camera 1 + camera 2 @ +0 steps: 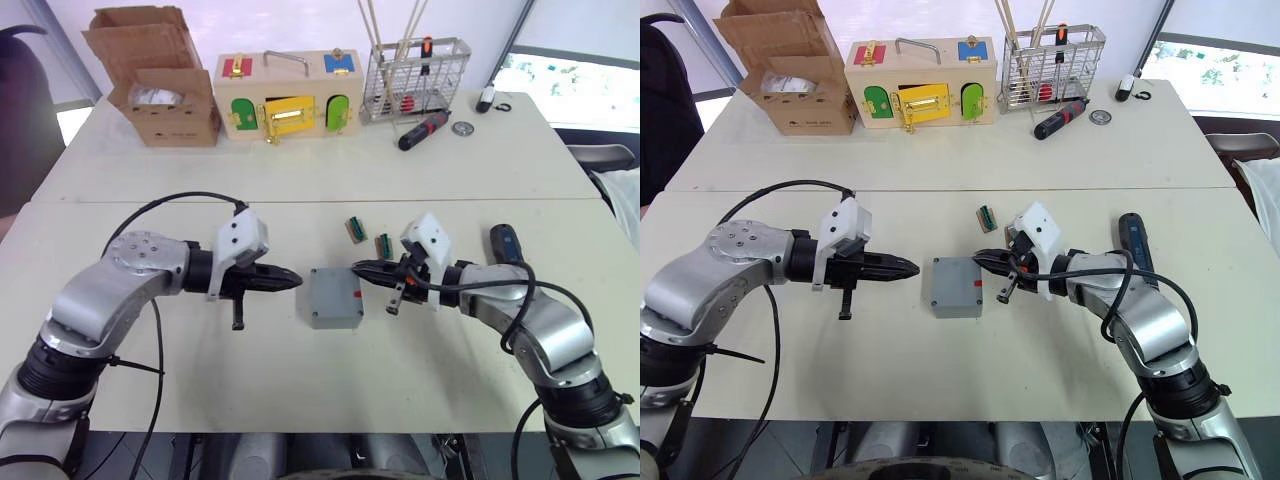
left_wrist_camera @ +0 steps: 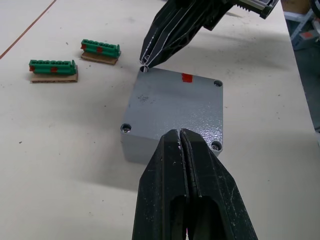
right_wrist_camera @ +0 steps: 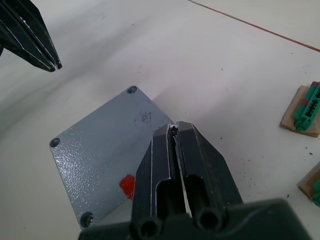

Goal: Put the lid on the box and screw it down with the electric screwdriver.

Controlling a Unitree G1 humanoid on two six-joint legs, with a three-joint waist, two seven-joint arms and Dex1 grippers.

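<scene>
Lid (image 1: 335, 293) sits on the box (image 1: 336, 318), closed up, flat on the table (image 1: 300, 180) between my two grippers. Red mark on the lid's edge on my right side. Screw holes at the corners; in the wrist views some look to have screws seated, can't tell for all.

My left gripper (image 1: 296, 281) is just beside the box's left edge, fingers pressed together, nothing in them, tip pointing at the lid. My right gripper (image 1: 358, 268) comes in from the opposite side, tip over the lid's far right corner. Fingers together; a tiny pale thing is at the very tip, can't tell what it is or whether it's pinched.

Two green connector blocks (image 1: 355, 229) on cardboard bits lie just behind the box, near my right gripper.

Electric screwdriver (image 1: 505, 244) lies on the table by my right forearm, well apart from the box, partly hidden by the arm.

Far side of the table: cardboard carton (image 1: 160, 75) at left, wooden box w/ coloured doors (image 1: 288, 95) in the middle, wire basket (image 1: 415, 80) at right w/ tools standing in it. Black-and-red hand screwdriver (image 1: 424, 130) lies in front of the basket, a small round disc (image 1: 462, 128) beside it.
</scene>
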